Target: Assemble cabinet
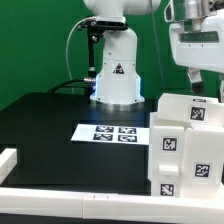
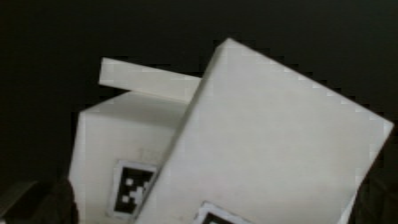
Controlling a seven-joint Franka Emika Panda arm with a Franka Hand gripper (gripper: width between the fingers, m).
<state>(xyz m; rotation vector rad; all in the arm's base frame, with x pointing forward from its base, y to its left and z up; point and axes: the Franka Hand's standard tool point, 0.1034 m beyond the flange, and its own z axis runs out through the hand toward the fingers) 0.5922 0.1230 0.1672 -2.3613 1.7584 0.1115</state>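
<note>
The cabinet [image 1: 186, 145] is a large white box-like body with several black-and-white tags, standing at the exterior view's right near the front. My gripper [image 1: 207, 84] hangs just above its top, apart from it, with its two dark fingers spread and nothing between them. In the wrist view the cabinet [image 2: 267, 130] fills the picture: a big plain white face set at a slant, a lower white part behind it, and two tags at the edge. My fingertips do not show clearly in the wrist view.
The marker board [image 1: 112, 132] lies flat on the black table in the middle. The arm's white base [image 1: 115, 75] stands at the back centre. A low white border rail [image 1: 70, 207] runs along the front, with a white corner block [image 1: 8, 158] at the left.
</note>
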